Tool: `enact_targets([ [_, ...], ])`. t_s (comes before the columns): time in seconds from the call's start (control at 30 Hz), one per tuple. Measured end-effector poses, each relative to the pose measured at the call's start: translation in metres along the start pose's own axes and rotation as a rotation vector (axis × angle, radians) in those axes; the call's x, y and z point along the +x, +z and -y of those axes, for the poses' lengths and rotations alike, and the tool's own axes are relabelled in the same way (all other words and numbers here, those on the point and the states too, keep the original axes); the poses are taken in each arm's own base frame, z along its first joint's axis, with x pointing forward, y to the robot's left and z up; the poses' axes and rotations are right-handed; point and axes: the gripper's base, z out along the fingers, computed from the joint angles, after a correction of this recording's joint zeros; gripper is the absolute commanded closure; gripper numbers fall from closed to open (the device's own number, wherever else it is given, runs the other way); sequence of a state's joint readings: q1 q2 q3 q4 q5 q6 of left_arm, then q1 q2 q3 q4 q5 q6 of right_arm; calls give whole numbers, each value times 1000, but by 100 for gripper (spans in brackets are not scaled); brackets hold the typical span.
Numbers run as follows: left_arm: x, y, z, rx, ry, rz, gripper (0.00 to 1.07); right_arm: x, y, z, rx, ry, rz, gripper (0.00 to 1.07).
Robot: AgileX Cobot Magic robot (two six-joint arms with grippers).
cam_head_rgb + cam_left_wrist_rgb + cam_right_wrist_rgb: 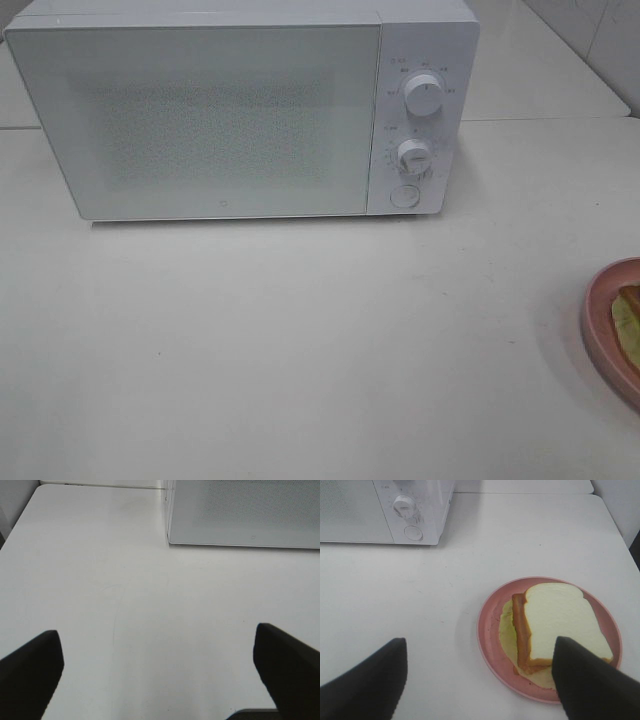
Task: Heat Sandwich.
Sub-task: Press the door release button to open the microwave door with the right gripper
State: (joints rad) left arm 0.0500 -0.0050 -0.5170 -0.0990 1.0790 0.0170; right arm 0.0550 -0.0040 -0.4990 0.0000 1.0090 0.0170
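The sandwich (555,625), white bread over a reddish ham layer and pale yellow-green filling, lies on a round pink plate (487,630) on the table. In the exterior high view only the plate's edge (605,320) and a sliver of sandwich (628,325) show at the right border. The white microwave (240,110) stands at the back with its door shut. My right gripper (480,680) is open and empty, above the table beside the plate. My left gripper (157,665) is open and empty over bare table in front of the microwave (245,512). Neither gripper shows in the exterior high view.
The microwave has two knobs (424,95) and a round button (404,195) on its right panel. The white table (300,340) stretches in front of it. A second table surface (540,70) lies behind at the right.
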Motion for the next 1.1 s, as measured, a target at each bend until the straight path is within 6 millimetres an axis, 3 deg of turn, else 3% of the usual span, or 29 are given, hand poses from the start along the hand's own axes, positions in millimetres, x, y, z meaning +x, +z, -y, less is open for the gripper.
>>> enact_targets([
  [0.93,0,0,0,0,0,0,9,0,0,0,0,0,3,28],
  [1.1,0,0,0,0,0,0,9,-9,-5,0,-1,0,71,28],
])
